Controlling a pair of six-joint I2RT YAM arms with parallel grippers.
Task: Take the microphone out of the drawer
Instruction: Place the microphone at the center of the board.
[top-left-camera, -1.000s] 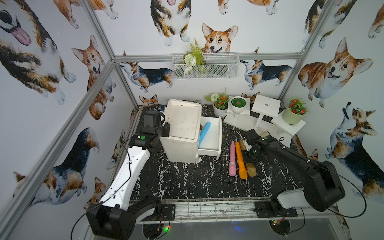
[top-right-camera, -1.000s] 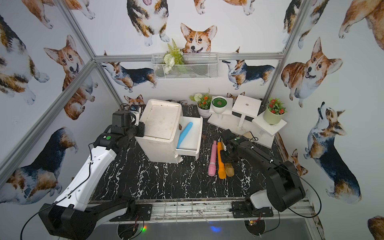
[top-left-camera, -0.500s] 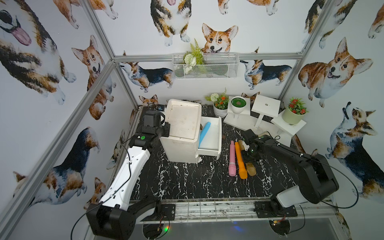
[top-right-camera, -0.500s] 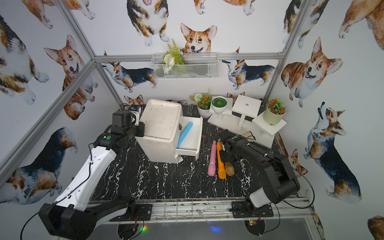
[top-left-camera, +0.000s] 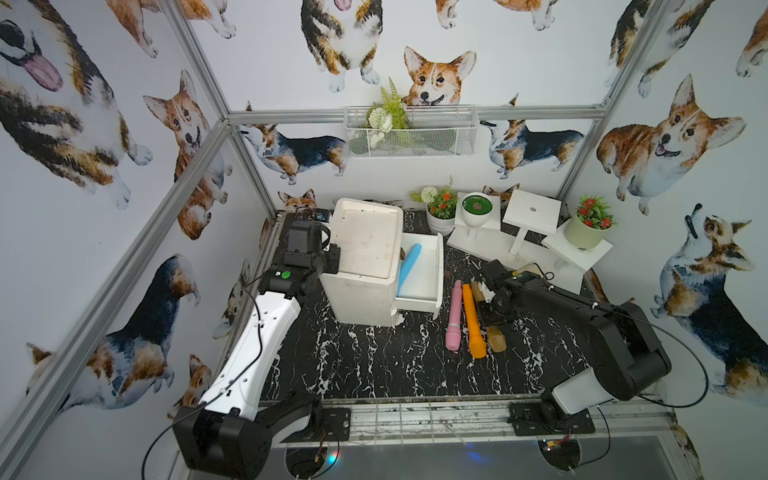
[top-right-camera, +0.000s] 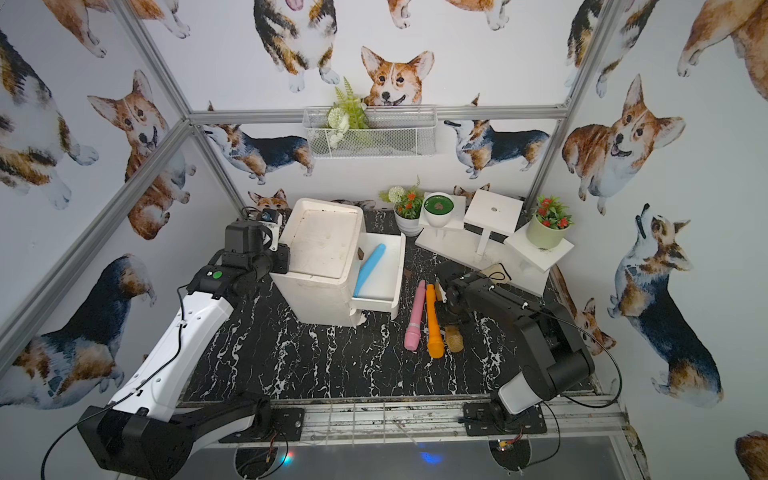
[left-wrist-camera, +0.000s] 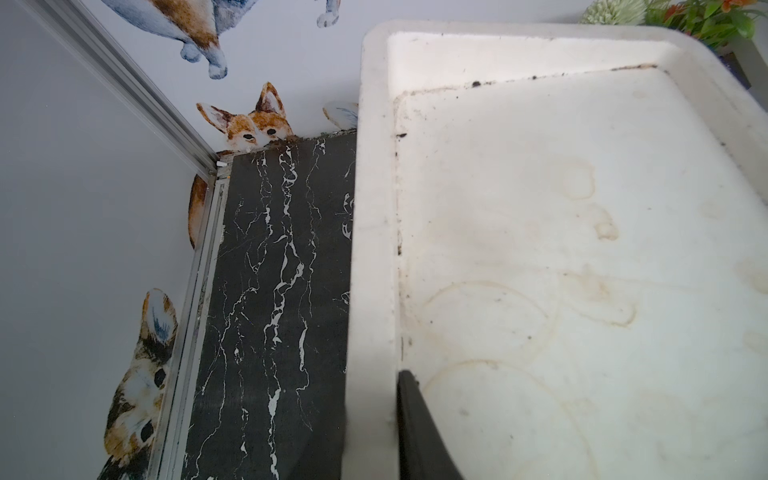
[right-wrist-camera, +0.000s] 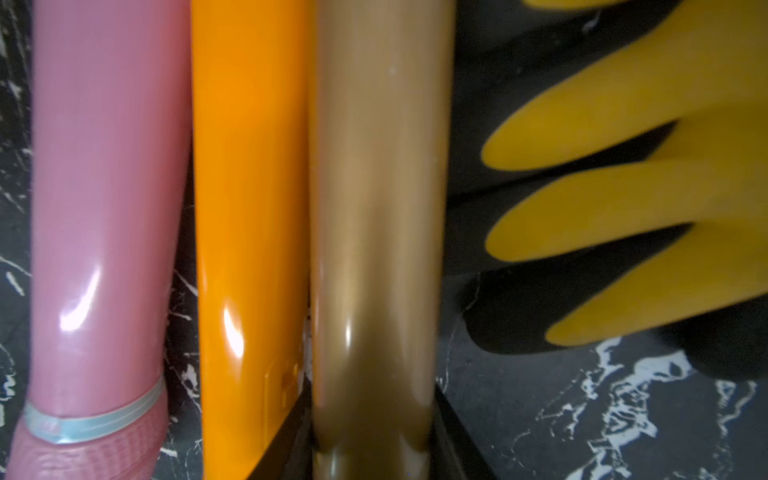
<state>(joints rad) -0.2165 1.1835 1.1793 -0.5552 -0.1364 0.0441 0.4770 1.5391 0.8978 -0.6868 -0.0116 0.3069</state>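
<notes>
1. Right fingers (right-wrist-camera: 457, 449) are clamped on the brown mic (right-wrist-camera: 374, 208), one on each side of its shaft. It sits low and looks to be lying on the counter (top-left-camera: 374, 365).
2. The brown mic is parallel to the orange mic (top-left-camera: 473, 322) and touching it, with the pink mic (top-left-camera: 455, 316) just beside that. My read is that it is being laid down in a neat row, clear of the drawer.
3. A yellow glove (right-wrist-camera: 623, 199) lies on the brown mic's other side, close but not touching as far as I can see.
4. Left fingers (left-wrist-camera: 419, 432) are together on the cabinet (left-wrist-camera: 374, 249) rim. One is visible inside the lip and the other is mostly hidden outside it.
5. This is probably a brace, so the light cabinet doesn't slide or tip while the drawer is worked.
6. The drawer (top-left-camera: 426, 278) is pulled open toward the right arm's side, so the right arm can reach in from above.
7. The blue mic (top-left-camera: 409, 268) is the task thing left. It lies slanted along the drawer floor, well apart from both sets of fingers.
8. Counts:
   - 4 mics: 3 on the counter and 1 in the drawer
   - 1 open drawer; I cannot tell about any other drawers
   - 1 cabinet
   - 1 glove
   - 2 arms
9. The task looks mostly done. The next step is likely to release the brown mic and go for the blue one.
</notes>
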